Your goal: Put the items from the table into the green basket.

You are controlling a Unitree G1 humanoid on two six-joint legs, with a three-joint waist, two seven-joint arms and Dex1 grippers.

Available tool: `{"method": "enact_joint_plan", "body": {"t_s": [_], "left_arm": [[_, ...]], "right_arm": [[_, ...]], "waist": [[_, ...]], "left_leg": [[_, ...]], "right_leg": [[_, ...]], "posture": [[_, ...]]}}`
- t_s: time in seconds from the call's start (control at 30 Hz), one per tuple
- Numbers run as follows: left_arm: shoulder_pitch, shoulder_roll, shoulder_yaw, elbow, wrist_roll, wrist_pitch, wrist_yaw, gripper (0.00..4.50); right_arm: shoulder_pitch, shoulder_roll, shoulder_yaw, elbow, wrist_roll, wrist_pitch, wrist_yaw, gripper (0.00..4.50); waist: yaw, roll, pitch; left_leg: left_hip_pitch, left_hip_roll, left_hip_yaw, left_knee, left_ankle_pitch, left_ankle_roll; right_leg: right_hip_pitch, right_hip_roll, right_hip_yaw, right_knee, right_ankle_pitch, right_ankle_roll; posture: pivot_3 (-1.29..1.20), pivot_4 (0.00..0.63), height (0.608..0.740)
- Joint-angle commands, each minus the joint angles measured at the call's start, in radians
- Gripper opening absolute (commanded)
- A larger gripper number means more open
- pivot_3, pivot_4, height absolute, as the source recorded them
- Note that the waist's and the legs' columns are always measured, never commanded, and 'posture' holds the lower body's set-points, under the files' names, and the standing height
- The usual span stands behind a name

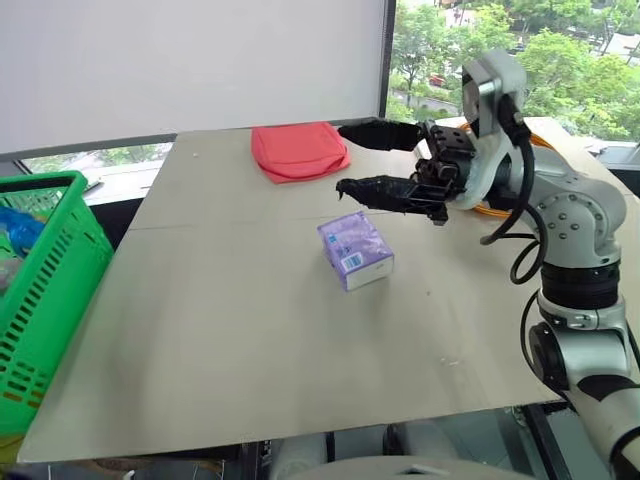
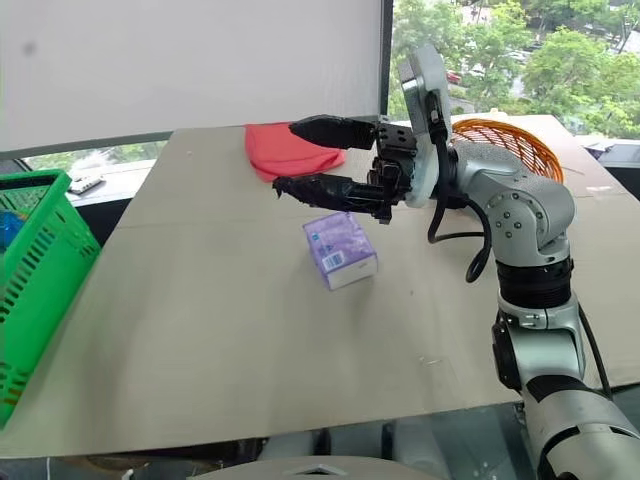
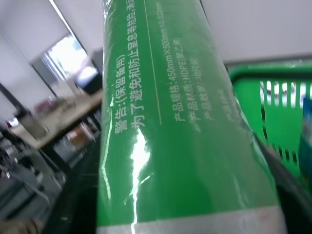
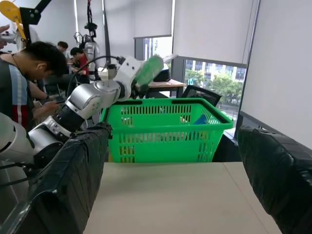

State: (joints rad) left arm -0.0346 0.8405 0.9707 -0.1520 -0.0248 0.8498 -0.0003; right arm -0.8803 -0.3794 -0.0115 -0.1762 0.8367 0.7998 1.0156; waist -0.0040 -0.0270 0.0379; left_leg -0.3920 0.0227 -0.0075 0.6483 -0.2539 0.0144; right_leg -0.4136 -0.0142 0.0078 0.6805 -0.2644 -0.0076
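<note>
Lying on the large pale beige table [image 1: 250, 330], the soft purple tissue pack [image 1: 355, 252] is seen just below the wide-open right gripper [image 1: 345, 160], long axis slanting away; the bright green slotted basket [image 1: 45, 290] stands far left, where the left gripper [image 4: 146, 73] grips a green roll [image 3: 180, 126].

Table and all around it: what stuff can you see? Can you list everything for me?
table: one, pale beige, in front of the robot
tissue pack: one, purple, middle of the table
red pouch: one, coral red, far edge of the table
wicker basket: one, orange, far right of the table
green basket: one, bright green, off the table's left edge
blue thing: at least one, blue, inside the green basket
green roll: one, green with white writing, above the green basket
people: several, in the room behind
left arm: one, silver, reaching over the green basket, roll at its end
right end effector: one, black, open, above the table beyond the tissue pack
</note>
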Motion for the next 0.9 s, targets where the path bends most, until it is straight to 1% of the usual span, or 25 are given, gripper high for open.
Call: {"method": "enact_joint_plan", "body": {"t_s": [0.03,0.17,0.2,0.27,0.3,0.4,0.5,0.57,0.63,0.73,0.83,0.9], "left_arm": [[-0.048,-0.009,-0.001,-0.033,-0.01,0.013,0.004,4.45],[-0.11,-0.041,-0.045,-0.042,-0.043,-0.03,-0.02,4.45],[-0.144,-0.059,-0.06,-0.051,-0.071,-0.048,-0.033,4.45],[-0.199,-0.092,-0.105,-0.08,-0.125,-0.06,-0.066,4.45],[-0.219,-0.118,-0.168,-0.116,-0.162,-0.059,-0.106,4.45],[-0.272,-0.225,-0.361,-0.226,-0.273,-0.007,-0.183,4.45],[-0.293,-0.345,-0.552,-0.298,-0.35,0.087,-0.211,4.45],[-0.298,-0.447,-0.64,-0.32,-0.396,0.153,-0.196,4.45],[-0.295,-0.553,-0.718,-0.324,-0.419,0.179,-0.172,4.45],[-0.283,-0.645,-0.794,-0.287,-0.4,0.182,-0.133,4.45],[-0.284,-0.719,-0.812,-0.229,-0.372,0.241,-0.049,4.45],[-0.281,-0.763,-0.814,-0.195,-0.374,0.26,-0.025,4.45]], "right_arm": [[-0.007,-0.016,-0.016,-0.021,0.005,-0.017,-0.008,4.5],[0.008,-0.038,-0.017,-0.03,-0.005,-0.018,-0.014,4.5],[0.014,-0.046,-0.017,-0.031,-0.009,-0.015,-0.02,4.5],[0.025,-0.063,-0.018,-0.027,-0.015,-0.007,-0.031,4.5],[0.042,-0.084,-0.011,-0.018,-0.04,-0.018,-0.03,4.5],[0.106,-0.161,0.032,0.025,-0.153,-0.079,-0.007,4.5],[0.18,-0.262,0.107,0.081,-0.304,-0.17,0.027,4.5],[0.225,-0.319,0.149,0.113,-0.391,-0.238,0.048,4.5],[0.255,-0.349,0.164,0.139,-0.452,-0.282,0.034,4.5],[0.292,-0.367,0.165,0.137,-0.492,-0.318,0.038,4.5],[0.32,-0.369,0.149,0.118,-0.514,-0.334,0.024,4.5],[0.331,-0.366,0.135,0.107,-0.514,-0.328,0.015,4.5]], "waist": [[0.0,-0.003,-0.003],[-0.004,-0.007,-0.005],[-0.004,-0.008,-0.006],[-0.004,-0.008,-0.007],[-0.005,-0.008,-0.007],[0.003,-0.007,-0.01],[-0.003,-0.005,-0.011],[-0.01,-0.004,-0.01],[-0.019,-0.003,-0.01],[-0.034,-0.001,-0.01],[-0.046,0.001,-0.011],[-0.047,0.002,-0.01]], "left_leg": [[0.0,0.0,-0.001,0.0,0.0,0.0],[-0.001,0.0,0.0,0.0,0.0,0.0],[-0.001,-0.001,0.0,0.0,0.0,0.0],[-0.002,-0.001,0.0,0.0,0.0,0.0],[-0.003,-0.001,0.0,0.0,0.0,0.0],[-0.003,-0.001,0.0,0.0,0.0,0.0],[-0.005,-0.002,0.003,0.001,0.0,0.0],[-0.005,-0.003,0.004,0.002,0.0,0.0],[-0.004,-0.002,0.006,0.002,0.0,0.001],[-0.003,0.0,0.006,0.002,0.0,0.001],[0.0,0.0,0.006,0.003,0.0,0.001],[0.005,0.001,0.006,0.003,0.0,0.001]], "right_leg": [[0.0,0.0,-0.001,0.0,0.0,0.0],[0.0,-0.002,0.0,-0.001,0.0,0.0],[0.0,-0.002,0.0,-0.001,0.0,0.0],[0.0,-0.003,-0.001,-0.002,0.0,0.0],[0.0,-0.003,-0.001,-0.002,0.0,0.0],[0.0,-0.004,-0.001,-0.002,0.0,0.0],[0.0,-0.005,0.0,-0.003,0.001,0.001],[0.0,-0.004,0.001,-0.003,0.001,0.002],[0.0,-0.003,0.003,-0.002,0.001,0.003],[0.0,0.003,0.004,-0.001,0.001,0.003],[0.001,0.009,0.008,0.001,0.002,0.002],[0.005,0.012,0.009,0.001,0.002,0.002]], "posture": [[0.03,0.0,0.74],[0.02,0.0,0.74],[0.02,0.0,0.74],[0.01,0.0,0.74],[0.01,0.0,0.74],[0.0,0.0,0.74],[-0.02,0.0,0.74],[-0.04,0.0,0.74],[-0.05,0.0,0.74],[-0.09,0.0,0.74],[-0.1,0.0,0.74],[-0.11,0.0,0.74]]}}
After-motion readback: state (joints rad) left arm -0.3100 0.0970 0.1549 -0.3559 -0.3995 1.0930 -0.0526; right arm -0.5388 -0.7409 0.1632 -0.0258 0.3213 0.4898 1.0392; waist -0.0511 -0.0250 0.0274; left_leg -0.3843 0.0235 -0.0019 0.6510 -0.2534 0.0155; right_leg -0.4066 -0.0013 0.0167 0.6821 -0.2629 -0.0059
